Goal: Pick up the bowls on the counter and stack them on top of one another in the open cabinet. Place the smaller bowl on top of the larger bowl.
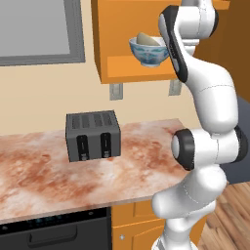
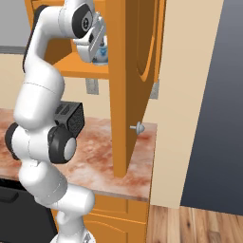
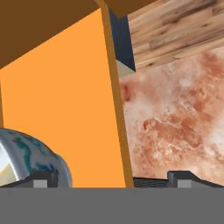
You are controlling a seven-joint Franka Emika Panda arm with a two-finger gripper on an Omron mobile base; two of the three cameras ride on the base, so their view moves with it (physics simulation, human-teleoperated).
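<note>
The larger bowl stands on the cabinet shelf near its middle, with the smaller bowl tilted inside it. The hand, fingers spread wide and holding nothing, hangs just beside the bowls. A toaster sits on the surface below.

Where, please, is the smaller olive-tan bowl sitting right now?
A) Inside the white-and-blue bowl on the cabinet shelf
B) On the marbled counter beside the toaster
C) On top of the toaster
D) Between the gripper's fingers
A: in the left base view the smaller bowl rests inside the larger bowl, which stands on the cabinet shelf above the counter.
</note>
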